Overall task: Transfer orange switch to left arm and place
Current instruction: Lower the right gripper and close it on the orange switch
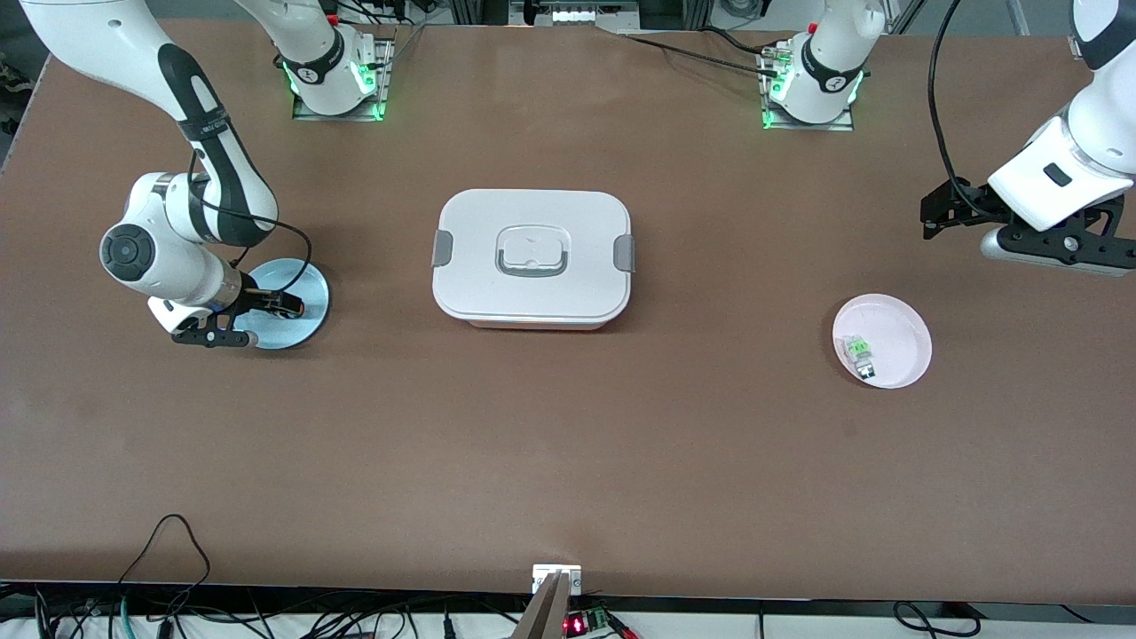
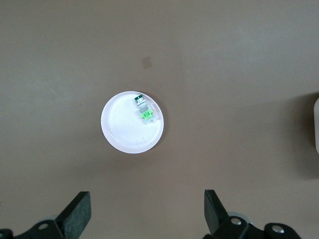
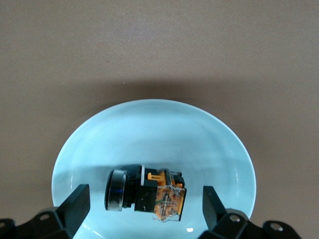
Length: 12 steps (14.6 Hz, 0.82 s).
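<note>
Near the right arm's end of the table (image 1: 568,461), the right gripper (image 1: 266,306) was low over a light blue plate (image 1: 306,319). Its 2 fingers (image 3: 75,206) stood wide open, 1 on each side of the orange switch (image 3: 147,195), and in the right wrist view they did not touch it. The switch lay on its side in the plate, its black round end toward 1 finger and its orange end toward the other. In the front view the switch itself was mostly hidden under the gripper.

At the middle of the table stood the box (image 1: 532,257), white, with its lid on and grey clips at both short sides. It was well apart from both plates.

Toward the left arm's end of the table lay a pink plate (image 1: 896,351) with a small clear-and-green component (image 1: 859,353) in it, close to the rim. The left gripper (image 1: 1012,226) hung high over the table near that edge, not over the pink plate. Its fingers (image 2: 217,211) were also wide open and held nothing.
</note>
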Each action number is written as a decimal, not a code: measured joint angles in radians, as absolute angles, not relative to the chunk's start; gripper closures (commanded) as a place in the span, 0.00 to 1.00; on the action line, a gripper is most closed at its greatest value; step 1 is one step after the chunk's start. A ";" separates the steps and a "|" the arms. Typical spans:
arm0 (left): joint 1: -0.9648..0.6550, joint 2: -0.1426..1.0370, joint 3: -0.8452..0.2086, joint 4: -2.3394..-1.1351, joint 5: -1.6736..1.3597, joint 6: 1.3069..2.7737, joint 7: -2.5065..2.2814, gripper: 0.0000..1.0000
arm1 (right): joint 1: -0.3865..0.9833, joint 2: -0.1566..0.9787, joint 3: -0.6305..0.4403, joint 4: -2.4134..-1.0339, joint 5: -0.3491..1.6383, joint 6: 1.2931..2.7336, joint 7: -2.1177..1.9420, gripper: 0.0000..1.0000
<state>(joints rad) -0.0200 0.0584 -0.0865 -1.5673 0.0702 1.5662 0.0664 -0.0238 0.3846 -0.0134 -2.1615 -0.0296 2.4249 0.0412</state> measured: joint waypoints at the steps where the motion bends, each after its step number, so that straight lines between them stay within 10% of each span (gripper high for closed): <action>1: -0.020 0.058 -0.087 -1.567 0.070 1.566 0.066 0.00 | -0.024 0.389 -0.013 -2.162 -0.030 2.427 0.042 0.00; 12: -0.020 0.058 -0.088 -1.567 0.070 1.566 0.066 0.00 | -0.024 0.430 -0.011 -2.162 -0.030 2.458 0.043 0.00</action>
<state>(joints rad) -0.0200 0.0584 -0.0880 -1.5672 0.0702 1.5662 0.0664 -0.0238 0.4300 -0.0106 -2.1620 -0.0295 2.4578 0.0426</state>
